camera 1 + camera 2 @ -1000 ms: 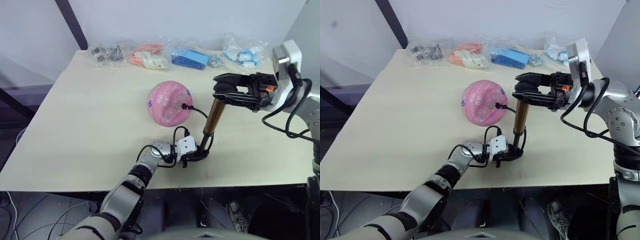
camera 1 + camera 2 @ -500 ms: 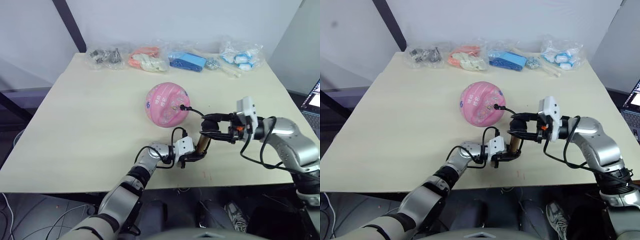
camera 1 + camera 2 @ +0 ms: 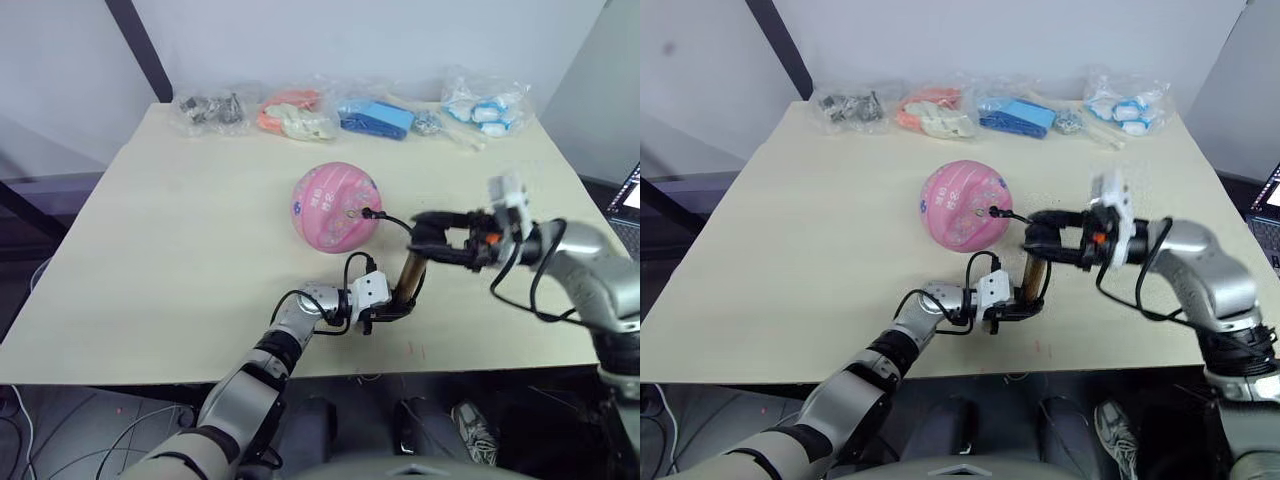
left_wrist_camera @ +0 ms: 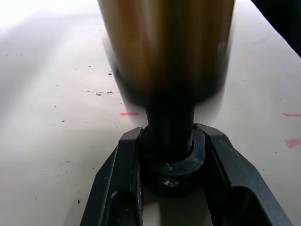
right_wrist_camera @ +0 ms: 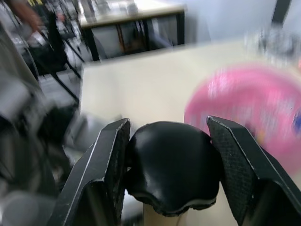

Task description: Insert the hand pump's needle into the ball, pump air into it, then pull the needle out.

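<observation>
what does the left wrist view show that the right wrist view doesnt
Left wrist view alone: the left pincer clamped on the black base end of the hand pump, its gold barrel rising above, with small pink marks on the table.

Right wrist view alone: the right pincer closed around the pump's black handle, the pink ball beyond it, and other desks further back.

Shared: the same pump, gripped at opposite ends, and the pale tabletop.

4 plastic bags (image 3: 297, 114) (table's (image 3: 180, 240) far edge)
</observation>
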